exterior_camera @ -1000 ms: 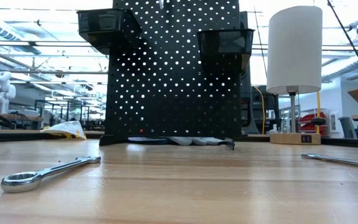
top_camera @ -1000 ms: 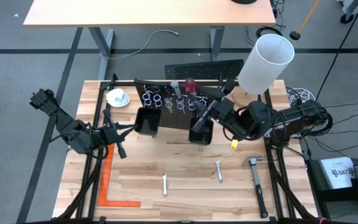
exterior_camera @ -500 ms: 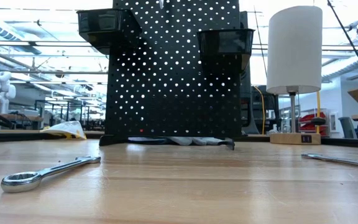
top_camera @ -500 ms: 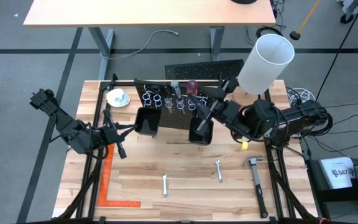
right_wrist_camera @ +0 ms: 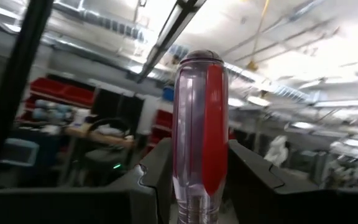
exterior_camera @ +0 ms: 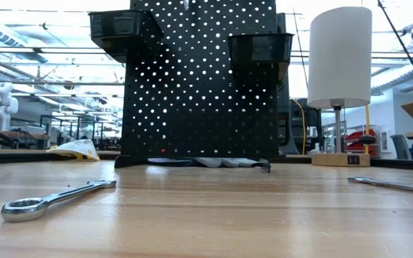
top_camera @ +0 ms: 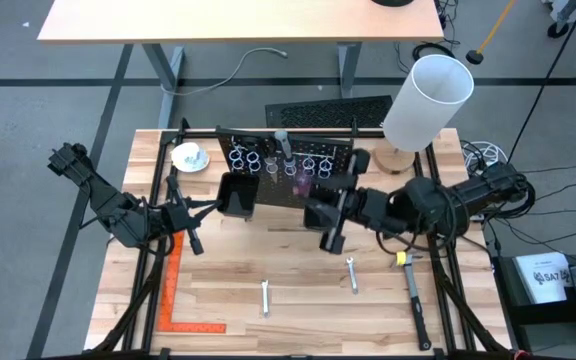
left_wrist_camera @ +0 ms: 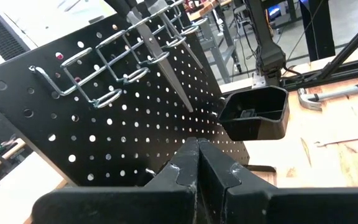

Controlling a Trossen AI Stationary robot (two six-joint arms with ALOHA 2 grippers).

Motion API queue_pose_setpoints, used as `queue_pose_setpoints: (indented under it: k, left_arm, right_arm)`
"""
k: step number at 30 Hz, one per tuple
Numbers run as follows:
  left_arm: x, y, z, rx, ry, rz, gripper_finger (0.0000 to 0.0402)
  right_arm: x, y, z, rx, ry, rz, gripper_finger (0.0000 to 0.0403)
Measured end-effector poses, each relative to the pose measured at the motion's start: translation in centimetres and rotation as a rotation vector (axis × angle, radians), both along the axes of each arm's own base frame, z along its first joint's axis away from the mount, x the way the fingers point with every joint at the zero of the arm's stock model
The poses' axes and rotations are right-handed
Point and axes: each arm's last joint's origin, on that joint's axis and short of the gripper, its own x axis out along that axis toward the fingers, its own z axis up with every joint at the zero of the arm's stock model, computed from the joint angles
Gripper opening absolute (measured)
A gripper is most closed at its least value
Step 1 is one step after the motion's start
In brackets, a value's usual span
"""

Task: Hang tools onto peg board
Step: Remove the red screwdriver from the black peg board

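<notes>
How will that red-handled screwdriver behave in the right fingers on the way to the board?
The screwdriver looks rigid. Its smooth, glossy handle, pinched between the right gripper's fingers, could slip or twist. Being round, it would probably roll if dropped on the table.

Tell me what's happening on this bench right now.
The right gripper is shut on a red-handled screwdriver, held in front of the peg board, near its right-hand bin. The left gripper is shut and empty, waiting at the left of the table. Scissors already hang in the board's wire rings. Two wrenches and a hammer lie on the table, not yet hung.
</notes>
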Motion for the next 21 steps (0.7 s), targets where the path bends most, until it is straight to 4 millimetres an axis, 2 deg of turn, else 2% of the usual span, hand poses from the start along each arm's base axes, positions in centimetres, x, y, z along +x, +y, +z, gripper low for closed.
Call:
queue_pose_setpoints:
  k: [4, 10, 21]
  left_arm:
    - [0.0, 0.0, 0.0, 0.0, 0.0, 0.0, 0.0009]
    - [0.0, 0.0, 0.0, 0.0, 0.0, 0.0, 0.0009]
    - [0.0, 0.0, 0.0, 0.0, 0.0, 0.0, 0.0009]
  right_arm:
    - [0.1, 1.4, -1.0, 0.072, 0.09, 0.088, 0.0113]
    - [0.1, 3.3, -3.9, 0.214, 0.358, 0.195, 0.0113]
    - [-1.1, 4.8, -9.7, 0.547, 0.851, 0.183, 0.0114]
